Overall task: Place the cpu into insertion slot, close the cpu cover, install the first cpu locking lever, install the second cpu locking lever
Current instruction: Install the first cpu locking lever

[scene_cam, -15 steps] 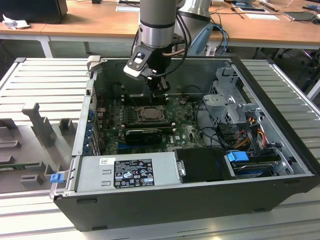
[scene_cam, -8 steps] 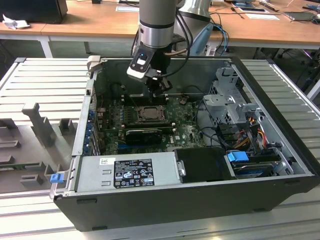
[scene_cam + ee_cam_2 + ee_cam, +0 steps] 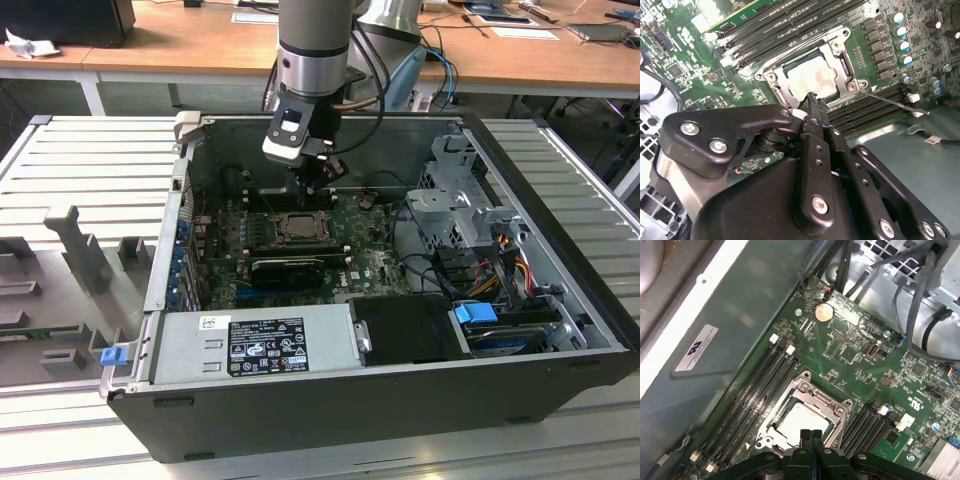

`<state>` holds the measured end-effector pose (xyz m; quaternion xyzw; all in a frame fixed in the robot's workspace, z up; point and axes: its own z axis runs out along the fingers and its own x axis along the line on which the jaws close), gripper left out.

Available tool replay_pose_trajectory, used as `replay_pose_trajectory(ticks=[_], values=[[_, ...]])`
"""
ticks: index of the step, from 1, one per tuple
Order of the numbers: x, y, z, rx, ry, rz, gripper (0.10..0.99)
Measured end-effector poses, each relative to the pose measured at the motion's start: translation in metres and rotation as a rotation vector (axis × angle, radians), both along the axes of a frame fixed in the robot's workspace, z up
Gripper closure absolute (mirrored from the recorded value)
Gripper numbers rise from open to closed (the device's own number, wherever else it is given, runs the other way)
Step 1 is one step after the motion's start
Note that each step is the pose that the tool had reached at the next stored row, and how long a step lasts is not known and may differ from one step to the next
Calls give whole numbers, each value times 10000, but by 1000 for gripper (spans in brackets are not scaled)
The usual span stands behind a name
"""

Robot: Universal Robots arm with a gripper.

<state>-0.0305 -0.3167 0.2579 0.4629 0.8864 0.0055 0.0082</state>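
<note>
The cpu (image 3: pixel 801 420) lies flat in the insertion slot (image 3: pixel 790 92) on the green motherboard (image 3: pixel 860 365), its silver top showing through the window of the cpu cover (image 3: pixel 827 399). The cover lies down over the chip in both wrist views. A thin metal locking lever (image 3: pixel 892 101) sticks out from one socket corner across the memory slots. My gripper (image 3: pixel 810 434) hovers just above the socket's edge, fingers pressed together with nothing between them. In the exterior view the gripper (image 3: pixel 314 178) hangs over the socket (image 3: pixel 297 226) at the back of the case.
Long black memory slots (image 3: pixel 755 385) flank the socket on both sides. The case wall (image 3: pixel 740 315) stands close behind. Cables (image 3: pixel 910 295) and a drive cage (image 3: pixel 455 200) sit toward the exterior view's right. A power supply (image 3: pixel 260 340) fills the case front.
</note>
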Motion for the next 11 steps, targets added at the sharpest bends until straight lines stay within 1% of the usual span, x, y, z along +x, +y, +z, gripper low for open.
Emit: replay_pose_trajectory(ticks=[3,4,11], values=[[0,0,0,0,0,281,980],[0,0,0,0,0,502,980],[0,0,0,0,0,1209,980]])
